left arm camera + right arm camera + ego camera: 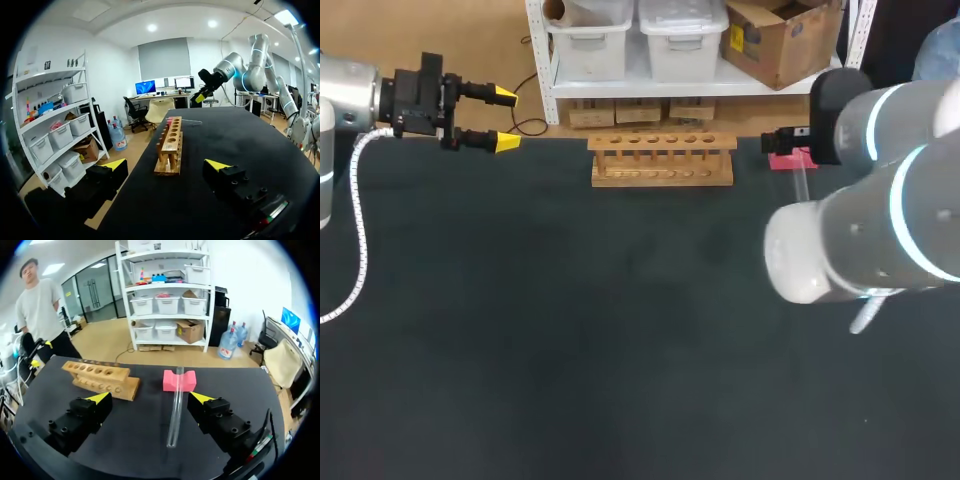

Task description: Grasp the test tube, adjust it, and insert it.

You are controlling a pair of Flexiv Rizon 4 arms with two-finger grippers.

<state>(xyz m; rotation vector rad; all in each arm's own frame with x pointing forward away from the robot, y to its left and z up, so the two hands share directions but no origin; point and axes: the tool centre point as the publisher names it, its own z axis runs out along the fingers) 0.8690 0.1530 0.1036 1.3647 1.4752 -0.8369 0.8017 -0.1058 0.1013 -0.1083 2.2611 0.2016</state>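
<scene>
A clear glass test tube (175, 410) lies on the dark table with its far end resting in a notched pink foam block (179, 380). It sits between and below the spread fingers of my right gripper (151, 398), which is open and not touching it. In the head view my right arm hides most of the tube; a short stretch of the test tube (801, 183) shows beside the pink block (788, 159). The wooden rack (662, 159) with a row of holes stands at the table's far edge. My left gripper (504, 120) is open at the far left, empty; the rack (170, 145) lies ahead of it.
The dark table (580, 330) stretches wide in front of the rack. My right arm's bulky white links (860, 230) hang over the right side of the table.
</scene>
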